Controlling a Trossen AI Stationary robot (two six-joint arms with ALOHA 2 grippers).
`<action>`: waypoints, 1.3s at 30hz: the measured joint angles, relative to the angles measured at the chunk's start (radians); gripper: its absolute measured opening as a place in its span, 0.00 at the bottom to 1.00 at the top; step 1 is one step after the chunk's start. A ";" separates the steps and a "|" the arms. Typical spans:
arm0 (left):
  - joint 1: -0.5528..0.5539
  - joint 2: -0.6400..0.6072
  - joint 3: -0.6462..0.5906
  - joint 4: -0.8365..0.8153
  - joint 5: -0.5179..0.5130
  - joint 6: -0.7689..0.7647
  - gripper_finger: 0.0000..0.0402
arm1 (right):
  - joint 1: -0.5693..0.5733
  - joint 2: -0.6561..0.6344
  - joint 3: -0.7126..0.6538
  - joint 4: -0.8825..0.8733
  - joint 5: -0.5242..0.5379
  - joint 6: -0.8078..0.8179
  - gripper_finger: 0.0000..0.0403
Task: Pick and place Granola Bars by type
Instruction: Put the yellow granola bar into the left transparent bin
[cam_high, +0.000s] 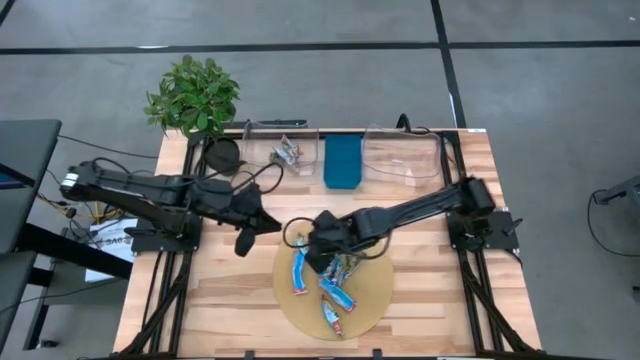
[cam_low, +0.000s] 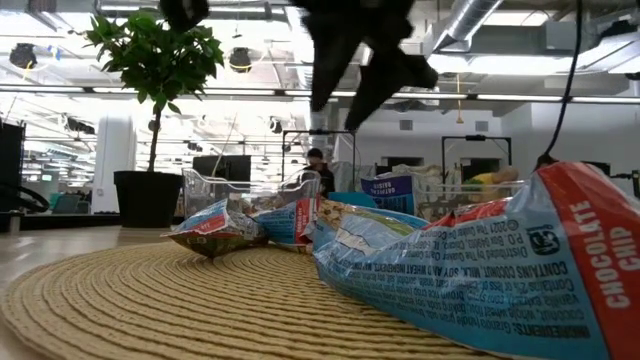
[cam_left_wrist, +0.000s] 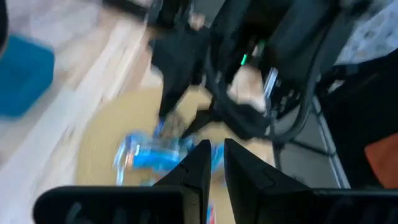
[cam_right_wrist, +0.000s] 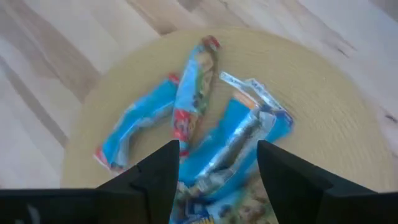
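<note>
Several blue-wrapped granola bars (cam_high: 299, 272) lie in a loose heap on a round woven mat (cam_high: 372, 290). In the right wrist view a blue bar (cam_right_wrist: 134, 130), one with red marks (cam_right_wrist: 193, 99) and a crinkled blue one (cam_right_wrist: 249, 130) overlap. My right gripper (cam_right_wrist: 217, 168) hangs open over the mat's far part (cam_high: 322, 258), clear of the bars, its fingers showing above them in the low view (cam_low: 360, 85). My left gripper (cam_high: 244, 242) is shut over bare wood left of the mat. A couple of bars (cam_high: 287, 153) lie in the far left clear bin.
Along the table's far edge stand a clear bin (cam_high: 262, 135) on the left, a blue container (cam_high: 342, 162) in the middle and a second clear bin (cam_high: 400, 155) on the right. A potted plant (cam_high: 193, 95) stands at the far left corner. Bare wood surrounds the mat.
</note>
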 joint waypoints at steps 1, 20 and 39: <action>-0.001 -0.008 -0.007 -0.020 0.004 -0.001 0.09 | -0.003 0.030 0.036 0.009 -0.001 0.000 0.51; -0.011 -0.033 -0.017 -0.104 -0.006 0.039 0.09 | -0.030 0.254 0.165 -0.098 -0.078 0.195 0.47; -0.010 -0.036 -0.017 -0.119 -0.010 0.043 0.09 | -0.033 0.320 0.163 -0.093 -0.132 0.209 0.24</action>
